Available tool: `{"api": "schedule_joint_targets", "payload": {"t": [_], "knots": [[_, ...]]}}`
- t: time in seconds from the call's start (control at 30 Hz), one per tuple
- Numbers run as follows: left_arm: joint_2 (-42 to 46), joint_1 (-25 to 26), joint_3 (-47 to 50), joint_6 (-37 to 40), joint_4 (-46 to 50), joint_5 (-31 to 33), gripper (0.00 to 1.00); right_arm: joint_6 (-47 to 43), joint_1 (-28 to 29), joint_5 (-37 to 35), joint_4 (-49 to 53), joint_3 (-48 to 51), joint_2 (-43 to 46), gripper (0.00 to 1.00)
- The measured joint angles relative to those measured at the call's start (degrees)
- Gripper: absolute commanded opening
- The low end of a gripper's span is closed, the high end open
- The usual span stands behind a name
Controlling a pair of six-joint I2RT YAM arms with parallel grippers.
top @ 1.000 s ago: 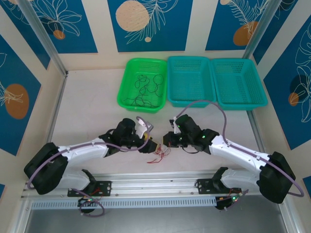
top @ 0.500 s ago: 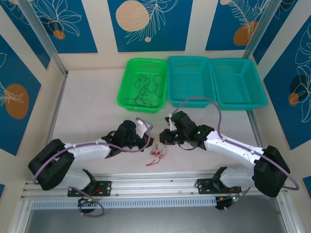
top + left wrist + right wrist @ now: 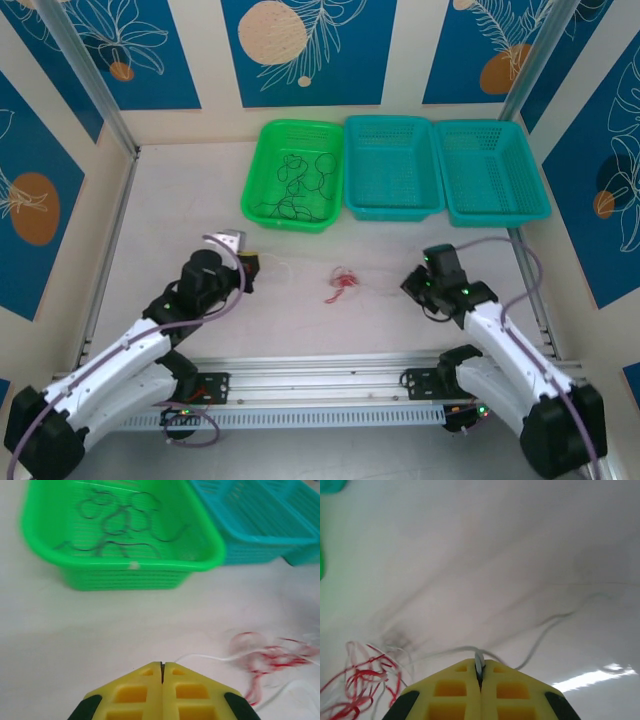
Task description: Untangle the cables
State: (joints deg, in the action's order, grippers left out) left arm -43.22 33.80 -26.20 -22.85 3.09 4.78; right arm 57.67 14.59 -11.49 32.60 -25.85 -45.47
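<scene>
The red cables point(image 3: 343, 280) lie in a small loose knot on the bare white table point(image 3: 180, 200), about midway between the two arms and on the near side of the baskets, well apart from them. The left gripper point(image 3: 250, 268) sits to the left of the knot with its yellow fingers pressed tight together, and a white cable point(image 3: 205, 656) runs from its tip rightward into the red tangle. In the left wrist view the fingertips point(image 3: 150, 672) meet with no gap. The right gripper point(image 3: 408, 285) sits to the right of the knot, clenched as well, and in the right wrist view a white strand point(image 3: 479, 661) is nipped between its fingertips and trails away left toward the red loops. I cannot tell whether this strand and the left gripper's cable are the same one. At the far side stands a green basket point(image 3: 255, 175) holding black cables point(image 3: 300, 180) in curly loops. Two teal baskets point(image 3: 393, 210) stand just beside it to the right.
</scene>
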Motion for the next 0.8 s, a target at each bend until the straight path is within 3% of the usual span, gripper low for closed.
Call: {"api": "schedule_joint_targets", "payload": {"t": [0.13,0.27,0.4,0.57,0.7,0.8], "knots": [[2.36,-3.06,1.49,-1.46,2.95,0.11,0.0,-0.7,-7.96,1.22,5.11,2.93,10.4,0.0],[1.22,-3.58,3.23,-2.84,1.73,-2.93,0.0,-3.15,-8.61,9.07,2.14,4.39,13.53,0.07],[-1.64,-3.58,4.2,-4.07,-1.99,-7.91,0.0,-3.85,-2.84,12.96,-1.36,6.71,10.95,0.28],[-2.43,-3.58,4.07,-4.22,-5.64,-14.19,0.0,-4.63,2.34,8.26,3.43,2.89,7.58,0.48],[-1.55,-3.58,3.58,-4.04,-5.75,-17.57,0.0,-5.81,4.17,4.66,6.84,-5.6,7.34,0.53],[-0.92,-3.58,2.84,-4.11,-6.6,-20.15,0.0,-6.29,10.69,1.97,6.56,-10.84,5.79,0.54]]}}
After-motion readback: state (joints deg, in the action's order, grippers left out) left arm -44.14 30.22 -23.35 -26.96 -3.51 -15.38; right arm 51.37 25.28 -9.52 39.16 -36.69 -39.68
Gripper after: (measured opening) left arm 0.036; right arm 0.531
